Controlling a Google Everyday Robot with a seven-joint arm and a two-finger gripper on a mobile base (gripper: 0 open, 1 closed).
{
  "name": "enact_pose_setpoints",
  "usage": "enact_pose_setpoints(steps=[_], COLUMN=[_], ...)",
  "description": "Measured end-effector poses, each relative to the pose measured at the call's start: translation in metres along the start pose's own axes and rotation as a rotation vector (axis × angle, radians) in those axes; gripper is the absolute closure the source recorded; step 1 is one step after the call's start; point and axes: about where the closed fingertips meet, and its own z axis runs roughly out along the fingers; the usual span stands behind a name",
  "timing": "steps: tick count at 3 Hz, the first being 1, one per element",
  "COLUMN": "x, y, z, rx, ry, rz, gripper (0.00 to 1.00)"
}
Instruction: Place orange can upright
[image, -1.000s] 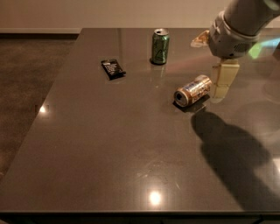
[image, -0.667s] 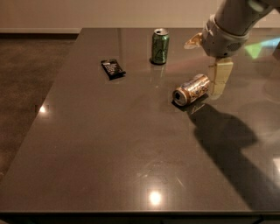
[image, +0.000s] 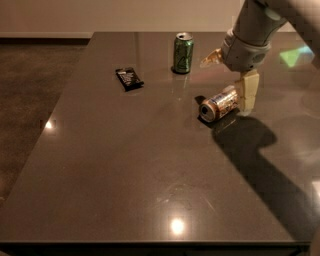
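Note:
The orange can (image: 218, 105) lies on its side on the dark table (image: 150, 165), right of centre, with its silver top facing front-left. My gripper (image: 227, 85) hangs over the can's far right end and is open. One pale finger (image: 248, 92) points down right beside the can's base end, touching or nearly touching it. The other finger (image: 211, 58) sticks out to the upper left, clear of the can. Nothing is held.
A green can (image: 183, 52) stands upright at the back of the table, behind and left of the orange can. A black snack packet (image: 129, 78) lies flat to the left. The table's left edge drops to a brown floor (image: 30, 100).
My gripper has shifted a little to the left, bringing the lower finger closer to the orange can's end. The can has not moved.

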Motion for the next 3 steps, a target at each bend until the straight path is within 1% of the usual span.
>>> enact_pose_setpoints(steps=[1,2,3], x=[-0.003,-0.005,-0.007], y=[0.007,0.013,0.017], z=[0.016,0.027,0.036], rx=[-0.068,-0.1,-0.11], ry=[-0.014,-0.034,-0.051], rz=[-0.12,-0.191,-0.224], gripper=[0.0,0.0,0.0])
